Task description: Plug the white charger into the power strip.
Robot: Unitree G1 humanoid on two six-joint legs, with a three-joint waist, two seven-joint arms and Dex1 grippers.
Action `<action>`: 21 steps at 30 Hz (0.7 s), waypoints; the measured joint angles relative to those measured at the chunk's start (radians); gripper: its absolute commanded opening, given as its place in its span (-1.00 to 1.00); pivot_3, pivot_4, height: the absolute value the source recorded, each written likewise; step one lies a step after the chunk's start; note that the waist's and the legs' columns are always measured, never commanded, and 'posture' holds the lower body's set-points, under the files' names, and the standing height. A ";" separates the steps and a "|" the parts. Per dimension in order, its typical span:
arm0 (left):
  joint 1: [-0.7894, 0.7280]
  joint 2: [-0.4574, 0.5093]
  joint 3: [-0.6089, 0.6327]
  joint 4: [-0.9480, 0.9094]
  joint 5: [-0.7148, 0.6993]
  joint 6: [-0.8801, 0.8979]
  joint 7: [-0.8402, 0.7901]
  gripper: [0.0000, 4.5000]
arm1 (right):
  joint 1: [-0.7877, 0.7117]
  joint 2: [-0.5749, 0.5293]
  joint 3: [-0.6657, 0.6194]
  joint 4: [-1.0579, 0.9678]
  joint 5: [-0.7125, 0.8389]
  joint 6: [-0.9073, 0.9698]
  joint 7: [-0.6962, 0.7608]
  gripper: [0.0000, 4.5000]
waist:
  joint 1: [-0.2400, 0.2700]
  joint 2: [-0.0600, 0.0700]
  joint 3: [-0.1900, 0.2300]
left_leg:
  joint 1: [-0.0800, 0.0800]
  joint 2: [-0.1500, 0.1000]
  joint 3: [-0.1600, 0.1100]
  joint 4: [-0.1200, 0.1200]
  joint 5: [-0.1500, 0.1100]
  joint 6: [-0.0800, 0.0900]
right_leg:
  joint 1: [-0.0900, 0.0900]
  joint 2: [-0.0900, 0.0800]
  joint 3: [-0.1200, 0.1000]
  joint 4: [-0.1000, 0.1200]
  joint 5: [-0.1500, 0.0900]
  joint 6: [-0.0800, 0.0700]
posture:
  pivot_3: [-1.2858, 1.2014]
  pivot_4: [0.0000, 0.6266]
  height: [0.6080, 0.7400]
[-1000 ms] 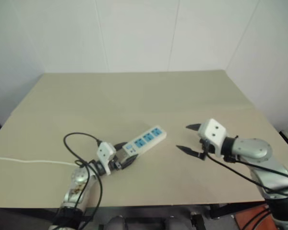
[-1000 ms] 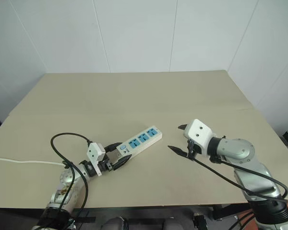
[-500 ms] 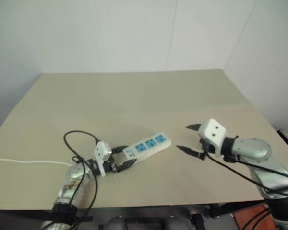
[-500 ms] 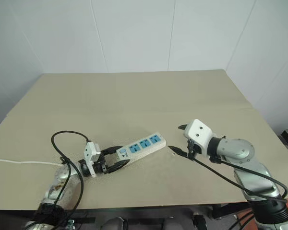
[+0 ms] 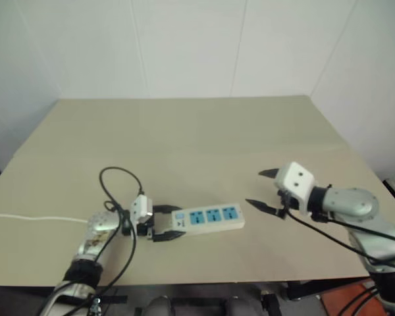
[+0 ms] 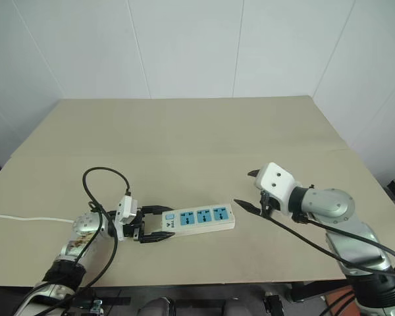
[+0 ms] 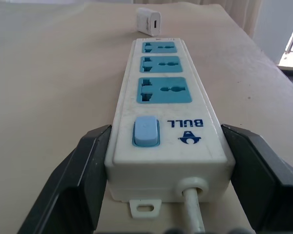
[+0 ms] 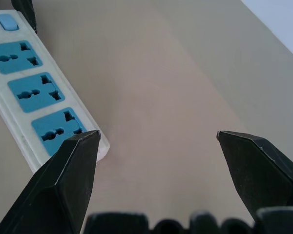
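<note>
White rectangular plastic power strip (image 6: 197, 219), near the tabletop's front edge, sits gripped at its switch end by the left gripper (image 6: 153, 226). Right gripper (image 6: 249, 191) hangs wide open, empty. Fetching the small white charger (image 7: 148, 22) seems next.

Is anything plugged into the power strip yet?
No. All three blue sockets on the power strip are empty; the white charger lies beyond its far end.

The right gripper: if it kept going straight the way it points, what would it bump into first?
Probably the table. The right gripper stands open, aimed at bare table past the strip's far socket end, which lies by one finger in its wrist view. How high it hangs is unclear.
</note>
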 measured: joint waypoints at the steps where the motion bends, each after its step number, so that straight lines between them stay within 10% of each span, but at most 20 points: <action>1: -0.010 -0.005 -0.002 0.021 0.003 -0.025 -0.001 0.45 | -0.001 -0.022 -0.007 0.008 0.001 -0.013 0.021 1.00 | 0.001 0.000 0.000 | 0.000 0.000 0.000 0.001 0.000 0.000 | 0.001 0.000 0.000 0.000 0.000 0.000 | 0.03 -0.52 1.00; 9: -0.050 -0.021 -0.002 0.107 0.006 -0.071 -0.042 0.45 | -0.211 -0.233 -0.003 0.340 -0.048 -0.435 0.340 1.00 | -0.004 0.000 0.000 | 0.004 0.000 0.001 0.002 0.000 0.000 | 0.003 0.000 0.000 0.000 -0.003 -0.002 | 0.03 -0.52 1.00; 21: -0.071 -0.029 -0.006 0.120 0.010 -0.065 -0.050 0.45 | -0.786 -0.172 0.467 1.103 -0.403 -1.426 0.701 1.00 | -0.005 0.001 0.000 | 0.003 0.000 0.003 0.000 0.000 0.000 | 0.002 -0.001 0.001 0.000 0.003 -0.002 | 0.03 -0.52 1.00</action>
